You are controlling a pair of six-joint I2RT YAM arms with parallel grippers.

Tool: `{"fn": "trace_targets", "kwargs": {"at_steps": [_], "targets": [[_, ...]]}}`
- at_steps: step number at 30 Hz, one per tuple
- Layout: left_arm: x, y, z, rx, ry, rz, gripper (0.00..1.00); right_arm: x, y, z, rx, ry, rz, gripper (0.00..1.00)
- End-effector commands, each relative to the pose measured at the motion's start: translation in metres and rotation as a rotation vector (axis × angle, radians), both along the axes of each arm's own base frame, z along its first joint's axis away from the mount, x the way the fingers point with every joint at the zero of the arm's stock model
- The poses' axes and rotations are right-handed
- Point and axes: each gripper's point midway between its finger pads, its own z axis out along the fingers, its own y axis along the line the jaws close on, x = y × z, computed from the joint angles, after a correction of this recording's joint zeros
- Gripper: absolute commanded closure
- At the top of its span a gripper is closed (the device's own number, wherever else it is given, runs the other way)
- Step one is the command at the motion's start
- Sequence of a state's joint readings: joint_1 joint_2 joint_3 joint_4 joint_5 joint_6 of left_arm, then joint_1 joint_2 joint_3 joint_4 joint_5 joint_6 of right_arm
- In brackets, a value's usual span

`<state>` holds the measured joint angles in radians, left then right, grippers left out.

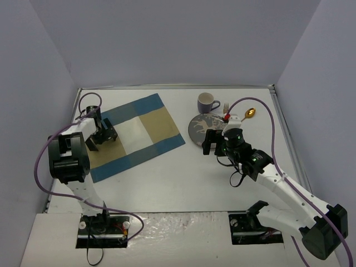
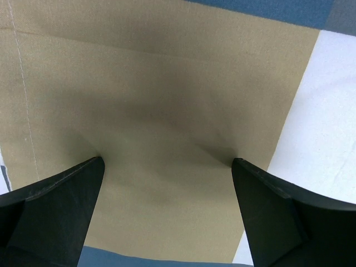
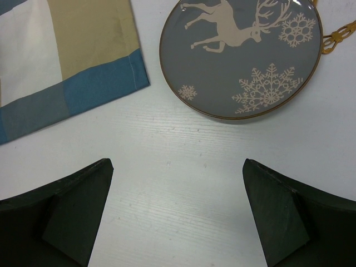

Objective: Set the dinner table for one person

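One broad white tabletop, the dinner table (image 1: 167, 181), fills the floor of the scene from the arm bases at the near edge to the far wall. It is flat, rectangular and matte, and the right wrist view shows faint grain lines running across its surface (image 3: 183, 139).

On its left half lies a woven cloth placemat (image 1: 139, 133), set at an angle, in blocks of blue, tan and white with a stitched hem. The left gripper (image 1: 104, 135) is down on the placemat's left part. Its black fingers are spread wide (image 2: 167, 164), their tips pressing into a tan panel, and the cloth puckers softly between them.

At the far right sits a round grey-blue plate (image 1: 197, 123) with a thin gold rim, printed with a white reindeer and snowflakes. Just beyond it stand a lavender mug (image 1: 207, 102), a fork (image 1: 226, 113) and a gold spoon (image 1: 250, 113).

The right gripper (image 1: 213, 142) hangs at the plate's near edge, fingers parted and holding nothing, over bare table (image 3: 177, 162).
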<state>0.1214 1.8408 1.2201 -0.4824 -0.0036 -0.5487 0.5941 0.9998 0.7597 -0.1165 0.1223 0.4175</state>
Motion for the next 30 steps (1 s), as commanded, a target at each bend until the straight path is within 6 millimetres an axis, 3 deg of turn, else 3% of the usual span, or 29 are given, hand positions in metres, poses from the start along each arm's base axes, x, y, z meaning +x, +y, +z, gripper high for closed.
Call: {"fn": "trace_targets", "kwargs": {"at_steps": [1,9,14,18,21,23,25,27,30], "targets": [[0.004,0.011,0.008,0.057,-0.007,-0.026,0.03,0.008,0.0,0.019,0.04,-0.072,-0.016,0.0],[-0.001,0.019,0.004,0.098,0.033,-0.035,0.03,0.006,0.0,0.018,0.044,-0.072,-0.013,0.0],[0.006,0.019,0.022,0.1,-0.013,-0.031,0.03,0.004,-0.001,0.021,0.053,-0.08,-0.012,0.0],[0.015,0.013,0.055,0.086,-0.101,-0.047,0.03,0.005,-0.001,0.026,0.056,-0.092,-0.015,0.0],[0.024,0.002,0.097,0.056,-0.216,-0.081,0.03,0.007,-0.002,0.031,0.058,-0.104,-0.024,0.0],[0.028,-0.015,0.132,0.029,-0.316,-0.136,0.03,0.009,-0.004,0.034,0.054,-0.112,-0.04,0.0],[0.029,-0.029,0.148,-0.004,-0.362,-0.183,0.03,0.011,-0.006,0.035,0.052,-0.116,-0.054,0.0],[0.02,-0.049,0.172,-0.029,-0.434,-0.267,0.03,0.013,-0.01,0.037,0.059,-0.12,-0.08,0.0],[0.005,-0.068,0.186,-0.07,-0.485,-0.351,0.03,0.016,-0.017,0.035,0.08,-0.113,-0.115,0.0]]}}
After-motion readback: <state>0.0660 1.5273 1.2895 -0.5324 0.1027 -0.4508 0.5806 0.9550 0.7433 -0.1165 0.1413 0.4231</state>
